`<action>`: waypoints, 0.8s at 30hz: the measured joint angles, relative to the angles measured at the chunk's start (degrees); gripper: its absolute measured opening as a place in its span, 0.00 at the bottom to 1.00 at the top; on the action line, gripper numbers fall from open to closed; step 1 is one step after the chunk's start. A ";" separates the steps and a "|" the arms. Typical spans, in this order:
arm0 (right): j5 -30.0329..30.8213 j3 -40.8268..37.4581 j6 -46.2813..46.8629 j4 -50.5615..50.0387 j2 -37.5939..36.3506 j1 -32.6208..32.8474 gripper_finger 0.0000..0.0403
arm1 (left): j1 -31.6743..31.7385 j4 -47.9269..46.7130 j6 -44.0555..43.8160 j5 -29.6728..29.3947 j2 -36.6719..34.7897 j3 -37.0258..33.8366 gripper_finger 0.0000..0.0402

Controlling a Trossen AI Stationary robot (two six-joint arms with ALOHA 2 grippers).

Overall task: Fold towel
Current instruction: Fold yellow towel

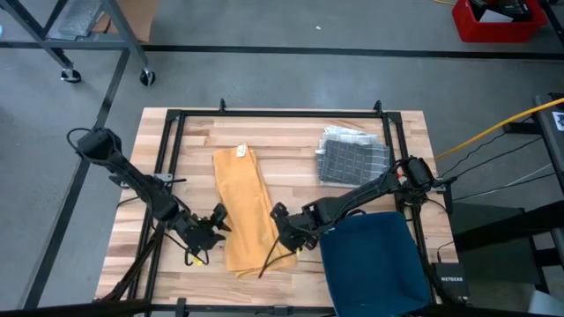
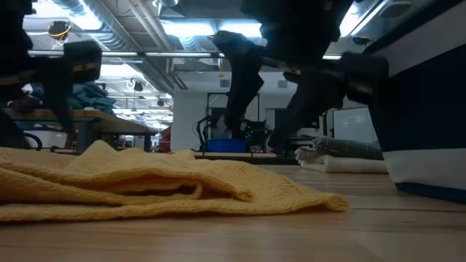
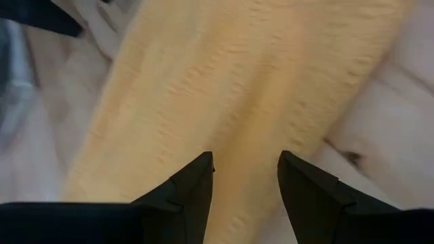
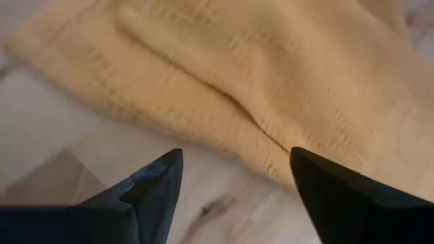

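A yellow towel (image 1: 242,207) lies on the wooden table as a long narrow strip, folded lengthwise, running from far to near; its layered folds show in the low view (image 2: 160,185). My left gripper (image 1: 218,222) is open at the strip's left edge, with its fingers (image 3: 196,177) just over the cloth (image 3: 237,81). My right gripper (image 1: 280,224) is open at the strip's right edge near its near end. In the right wrist view its fingertips (image 4: 166,169) stand on either side of the towel's edge (image 4: 224,129).
A folded grey checked cloth (image 1: 352,158) lies at the far right of the table. A dark blue container (image 1: 374,260) stands at the near right, close behind my right arm. A black frame (image 1: 176,132) runs around the work area.
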 joint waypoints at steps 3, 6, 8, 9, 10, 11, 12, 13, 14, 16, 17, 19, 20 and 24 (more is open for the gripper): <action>0.54 0.00 -4.33 0.12 0.80 0.35 0.69 | -0.02 -0.06 1.56 -1.28 2.15 0.80 0.39; -0.09 0.00 -5.39 0.15 2.29 0.64 0.69 | -0.32 -0.16 1.66 -1.00 3.35 0.95 0.39; 0.28 0.00 -6.16 0.18 3.57 0.64 0.69 | -0.63 -0.11 1.68 -0.96 3.82 1.00 0.39; 0.26 0.00 -6.78 0.22 4.14 0.64 0.69 | -0.75 -0.14 1.66 -0.85 4.12 1.01 0.39; 0.27 0.00 -7.13 0.23 4.73 0.64 0.69 | -0.92 -0.26 1.66 -0.79 4.27 1.01 0.39; 0.33 0.05 -7.18 0.33 5.01 0.64 0.69 | -1.06 -0.30 1.64 -0.80 4.31 0.99 0.39; 0.39 0.09 -7.16 0.42 5.15 0.64 0.69 | -1.32 -0.28 1.56 -0.86 4.31 1.01 0.39; 0.41 0.11 -7.15 0.41 5.27 0.64 0.69 | -1.64 -0.34 1.55 -0.86 4.27 1.01 0.39; 0.47 0.13 -7.15 0.44 5.27 0.66 0.69 | -2.00 -0.38 1.54 -0.84 4.20 1.01 0.39; 0.72 0.11 -7.15 0.72 5.27 0.66 0.69 | -2.71 -0.33 1.36 -0.90 4.10 1.15 0.39; 0.84 0.11 -7.13 0.83 5.27 0.66 0.69 | -3.18 -0.61 1.36 -1.07 4.10 1.41 0.39; 0.90 0.09 -7.15 1.11 5.25 0.65 0.69 | -3.96 -0.82 1.51 -1.36 4.10 2.06 0.39; 0.82 0.05 -7.15 1.21 5.25 0.66 0.69 | -4.32 -0.75 1.46 -1.39 4.10 2.48 0.39; -0.31 0.01 -7.15 2.56 5.25 0.64 0.69 | -5.16 -0.75 0.09 -1.39 4.10 2.96 0.39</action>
